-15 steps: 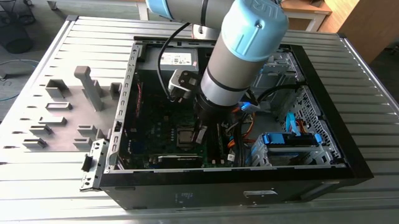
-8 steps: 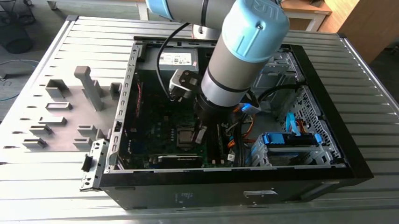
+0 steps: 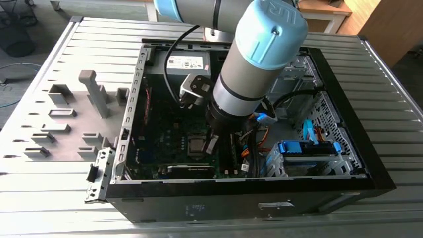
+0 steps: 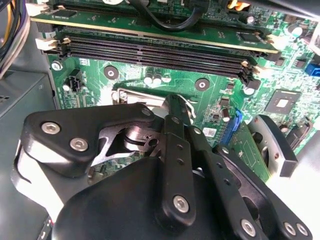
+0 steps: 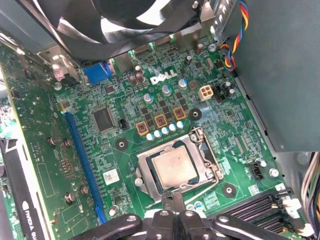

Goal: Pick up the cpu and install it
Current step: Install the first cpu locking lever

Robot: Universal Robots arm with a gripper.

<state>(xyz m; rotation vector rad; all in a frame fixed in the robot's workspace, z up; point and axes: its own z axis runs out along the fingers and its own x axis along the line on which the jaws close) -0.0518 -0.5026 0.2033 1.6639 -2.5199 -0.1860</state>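
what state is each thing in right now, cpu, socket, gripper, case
cpu: lying flat in the socket, metal top up, not held
socket frame: around the cpu on the green motherboard
gripper: fingers together, just beside the socket, holding nothing
computer case: on its side, side panel off, inside open to view
memory slots: one module fitted, the black slots beside it bare

In the second wrist view the hand (image 4: 175,107) covers most of the socket frame (image 4: 131,95) — whatever lies inside stays hidden.
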